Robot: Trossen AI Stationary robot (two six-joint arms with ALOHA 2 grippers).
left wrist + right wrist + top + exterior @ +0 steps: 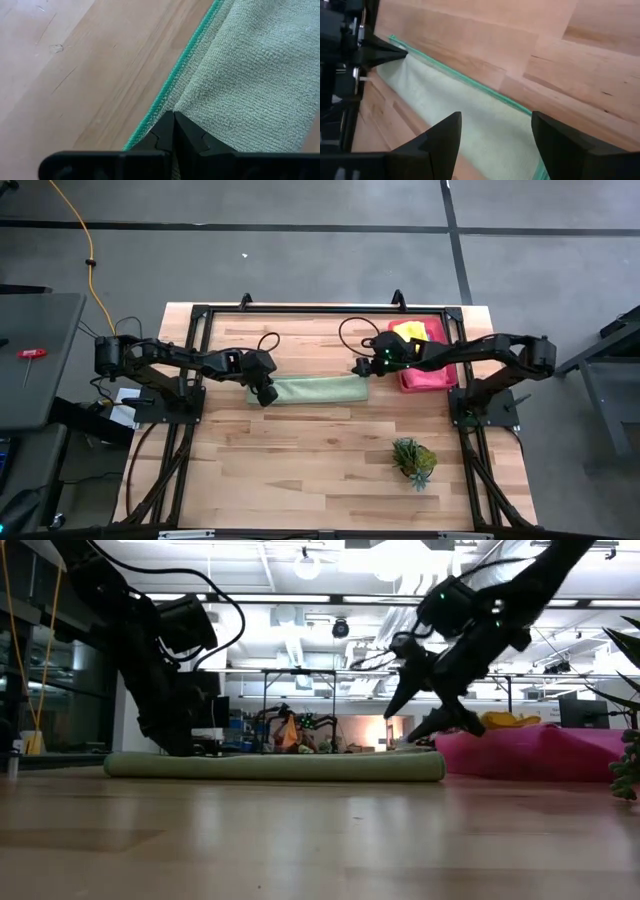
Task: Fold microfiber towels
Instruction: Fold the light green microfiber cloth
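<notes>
A pale green towel lies folded into a long narrow strip across the middle of the table, flat on the wood. It also shows in the low view. My left gripper is down at the strip's left end, shut on it. My right gripper is open and hangs above the strip's right end, clear of the cloth in the low view. In the right wrist view its fingers stand apart over the towel. A yellow towel lies on the pink tray. My left gripper pinches the towel at its left end, beside the teal-stitched hem, between its two shut fingers. The fingers slant down from the table's left. I cannot tell whether they hold one layer or several. The towel lies flat on the table.
The pink tray with towels stands at the far right, just behind my right gripper, and shows in the low view. A small spiky green plant stands near the front right. Bare wood lies in front of the strip.
</notes>
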